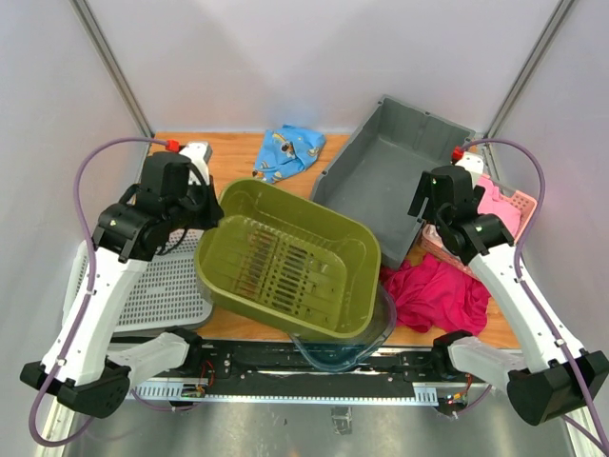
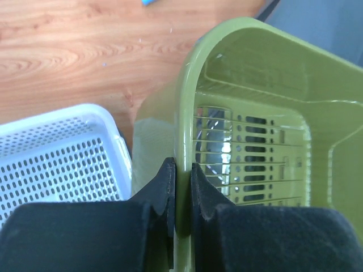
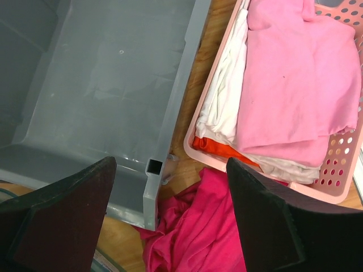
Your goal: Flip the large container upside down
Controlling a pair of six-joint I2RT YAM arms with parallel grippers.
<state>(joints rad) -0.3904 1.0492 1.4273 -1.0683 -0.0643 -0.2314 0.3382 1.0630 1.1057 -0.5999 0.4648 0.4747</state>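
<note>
The large olive-green slotted container is tilted up on its side in the middle of the table, its open side facing up and right. My left gripper is shut on its left rim; in the left wrist view the two black fingers pinch the green rim between them at the gripper. My right gripper is open and empty, hovering over the near right corner of a grey bin and a magenta cloth.
The grey bin leans at the back right. A pink basket of folded clothes stands at the far right. The magenta cloth, a blue patterned cloth, a white perforated tray and a clear container surround the green one.
</note>
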